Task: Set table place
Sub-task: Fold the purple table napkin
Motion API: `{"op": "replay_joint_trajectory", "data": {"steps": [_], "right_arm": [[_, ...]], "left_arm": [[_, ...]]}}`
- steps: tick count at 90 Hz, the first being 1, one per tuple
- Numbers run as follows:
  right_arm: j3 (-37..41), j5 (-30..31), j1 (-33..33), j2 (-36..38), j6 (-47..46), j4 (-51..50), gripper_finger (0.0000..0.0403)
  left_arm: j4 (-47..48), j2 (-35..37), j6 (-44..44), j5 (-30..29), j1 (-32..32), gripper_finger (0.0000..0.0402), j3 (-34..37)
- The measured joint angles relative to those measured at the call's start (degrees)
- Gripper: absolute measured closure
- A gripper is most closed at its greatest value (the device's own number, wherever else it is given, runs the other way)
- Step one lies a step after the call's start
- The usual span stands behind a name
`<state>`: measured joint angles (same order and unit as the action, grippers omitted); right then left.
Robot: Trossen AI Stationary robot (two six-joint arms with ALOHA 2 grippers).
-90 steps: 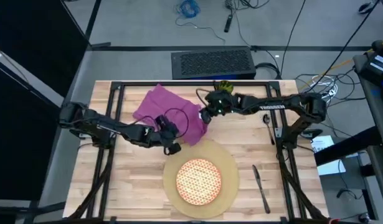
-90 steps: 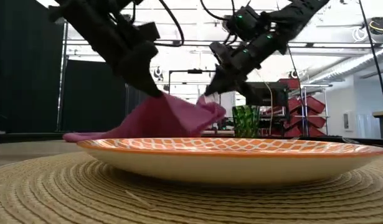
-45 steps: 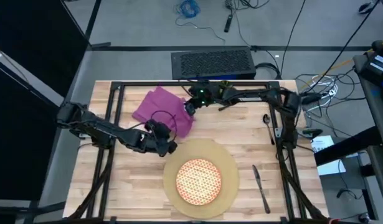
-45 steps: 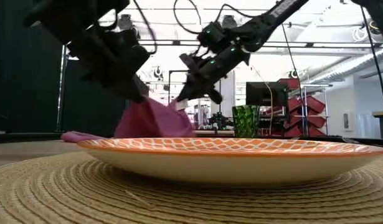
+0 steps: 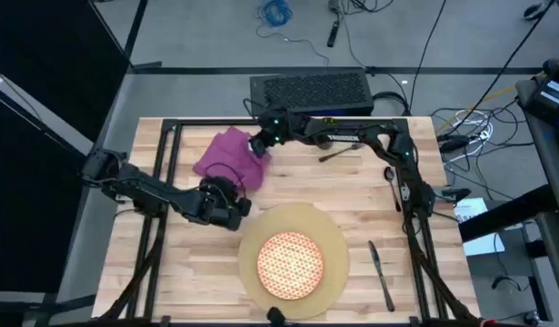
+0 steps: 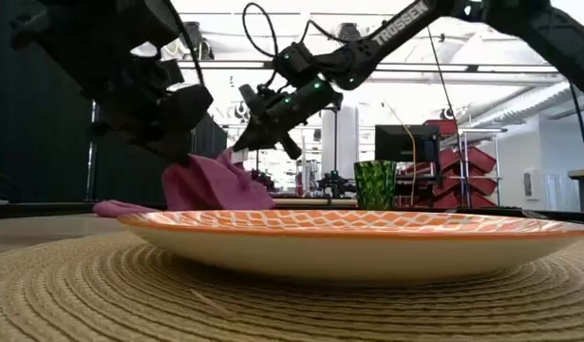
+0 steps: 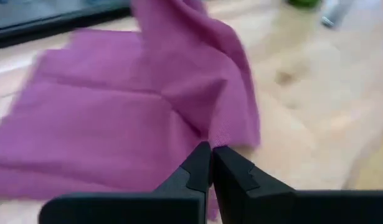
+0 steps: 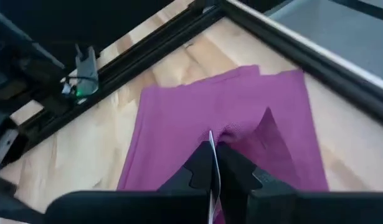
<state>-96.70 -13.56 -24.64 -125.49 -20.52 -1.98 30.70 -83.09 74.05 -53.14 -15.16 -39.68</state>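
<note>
Folding the napkin (image 5: 226, 154): both grippers, left gripper (image 7: 210, 163) and right gripper (image 8: 215, 155), have jaws clamped on cloth edges. Next, judge alignment between the jaws before release.

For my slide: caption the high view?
Both grippers pinch the napkin beside the mat.

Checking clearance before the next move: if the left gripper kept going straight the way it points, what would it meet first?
Probably more of the purple napkin: the left gripper, shut on its near edge, points across the cloth.
</note>
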Motion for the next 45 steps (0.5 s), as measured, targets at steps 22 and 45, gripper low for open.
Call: {"op": "replay_joint_trajectory", "data": {"steps": [22, 45], "right_arm": [[-0.9, -1.8, -1.0, -2.0, 0.0, 0.6, 0.0403], [-1.0, -4.8, -2.1, -1.9, -1.3, 5.0, 0.0403]], "left_arm": [[6.7, 4.8, 4.0, -6.0, -2.7, 0.0402, 0.0], [17.5, 24.0, -2.6, -11.0, -1.1, 0.0402, 2.0]]}}
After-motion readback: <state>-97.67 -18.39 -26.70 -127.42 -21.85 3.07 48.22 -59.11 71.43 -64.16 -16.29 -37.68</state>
